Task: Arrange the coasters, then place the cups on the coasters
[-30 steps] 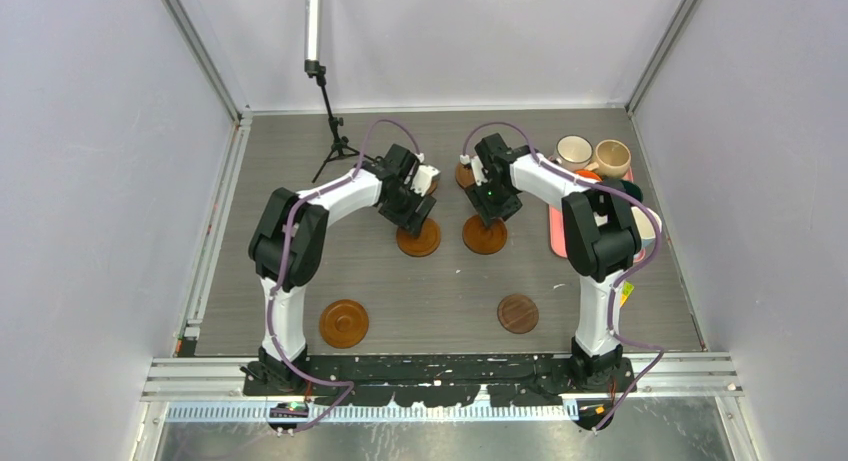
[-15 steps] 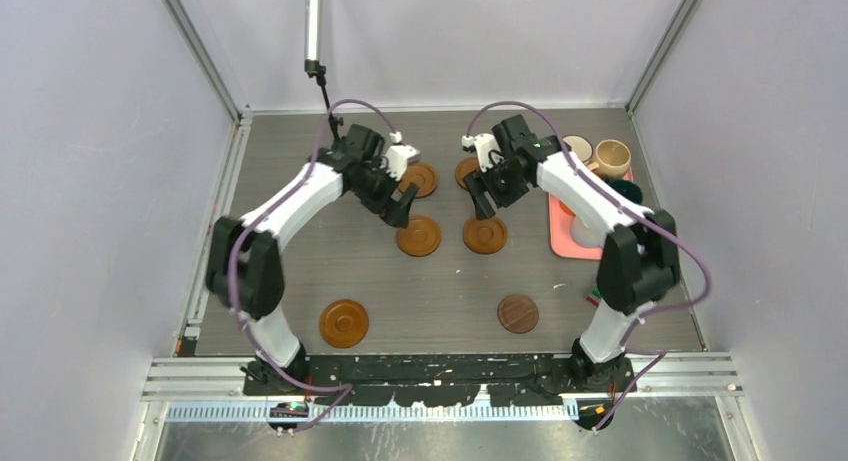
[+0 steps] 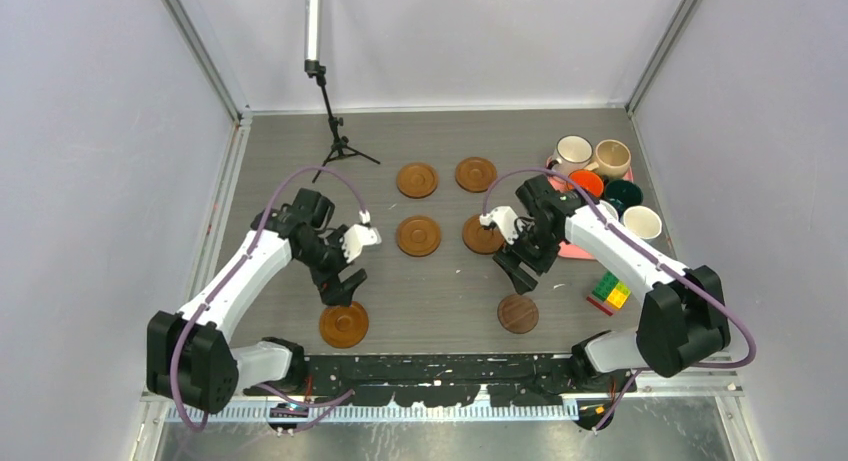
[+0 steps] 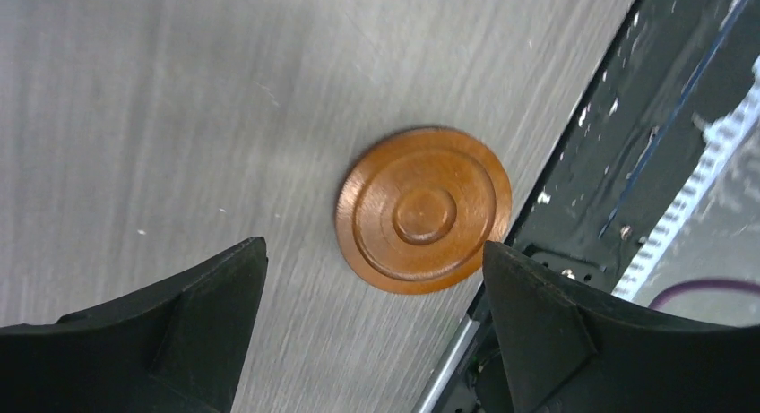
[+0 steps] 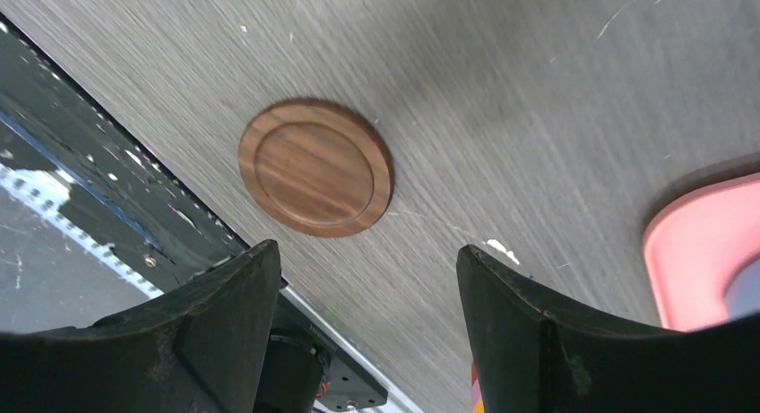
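Four reddish-brown coasters form a square mid-table: two far ones (image 3: pixel 417 179) (image 3: pixel 476 174) and two nearer ones (image 3: pixel 419 235) (image 3: pixel 481 237). A fifth rimmed coaster (image 3: pixel 343 324) (image 4: pixel 423 210) lies near the front edge, with my left gripper (image 3: pixel 342 284) (image 4: pixel 374 247) open and empty just above and behind it. My right gripper (image 3: pixel 518 271) (image 5: pixel 367 248) hangs open and empty over the table behind the darker flat coaster (image 3: pixel 518 314) (image 5: pixel 315 176). The cups stand at the right: white (image 3: pixel 572 151), beige (image 3: pixel 612 158), orange (image 3: pixel 587 182), dark green (image 3: pixel 622 194), white (image 3: pixel 641 221).
A pink tray (image 3: pixel 570 249) (image 5: pixel 708 252) holds the cups at the right edge. Coloured toy bricks (image 3: pixel 611 291) lie right of the dark coaster. A black tripod stand (image 3: pixel 335 141) rises at the far left. The black base rail (image 3: pixel 440 366) runs along the near edge.
Both arms pulled back from the square's two nearer coasters toward the near edge. Their jaws opened, leaving two coasters lying in the square's nearer row.
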`<state>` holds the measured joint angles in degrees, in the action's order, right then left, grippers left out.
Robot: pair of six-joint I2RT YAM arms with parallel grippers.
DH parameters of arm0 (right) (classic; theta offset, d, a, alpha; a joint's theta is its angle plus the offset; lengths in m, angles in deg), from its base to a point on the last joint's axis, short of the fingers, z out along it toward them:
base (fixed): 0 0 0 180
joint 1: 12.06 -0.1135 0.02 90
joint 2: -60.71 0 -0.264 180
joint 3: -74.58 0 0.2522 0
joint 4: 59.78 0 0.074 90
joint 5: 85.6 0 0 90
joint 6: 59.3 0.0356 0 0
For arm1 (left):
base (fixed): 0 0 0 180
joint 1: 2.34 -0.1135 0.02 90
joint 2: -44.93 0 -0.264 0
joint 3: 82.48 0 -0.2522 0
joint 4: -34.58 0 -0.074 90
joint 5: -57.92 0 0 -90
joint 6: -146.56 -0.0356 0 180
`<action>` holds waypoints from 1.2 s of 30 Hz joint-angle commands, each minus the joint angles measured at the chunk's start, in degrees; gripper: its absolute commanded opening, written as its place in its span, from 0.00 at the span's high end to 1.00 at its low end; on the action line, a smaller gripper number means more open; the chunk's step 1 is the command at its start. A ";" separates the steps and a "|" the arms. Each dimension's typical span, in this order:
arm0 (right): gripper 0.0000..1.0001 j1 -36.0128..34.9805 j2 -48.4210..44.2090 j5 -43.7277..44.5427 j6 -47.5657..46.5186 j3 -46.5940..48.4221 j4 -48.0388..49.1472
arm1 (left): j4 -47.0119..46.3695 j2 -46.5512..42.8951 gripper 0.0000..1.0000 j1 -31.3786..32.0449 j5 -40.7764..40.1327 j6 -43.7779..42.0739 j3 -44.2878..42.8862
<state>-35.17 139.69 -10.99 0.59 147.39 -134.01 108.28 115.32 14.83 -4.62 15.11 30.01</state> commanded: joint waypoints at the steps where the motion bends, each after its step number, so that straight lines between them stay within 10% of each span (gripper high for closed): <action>1: 0.24 0.18 -0.76 3.38 -1.44 -3.00 2.29 | 1.34 -3.84 0.09 -0.21 -0.76 -9.32 5.70; 13: 0.29 0.23 2.23 8.92 -0.92 -9.04 10.54 | -8.48 2.81 0.20 0.76 -7.73 -8.28 10.57; 36: 0.39 -2.52 6.41 9.90 3.51 -13.57 18.63 | -25.31 11.96 0.30 24.37 -13.16 1.81 10.38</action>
<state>-36.96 145.26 -1.88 2.43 133.86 -119.12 91.37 124.09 35.59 -20.75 12.69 42.66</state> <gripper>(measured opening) 0.617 0.715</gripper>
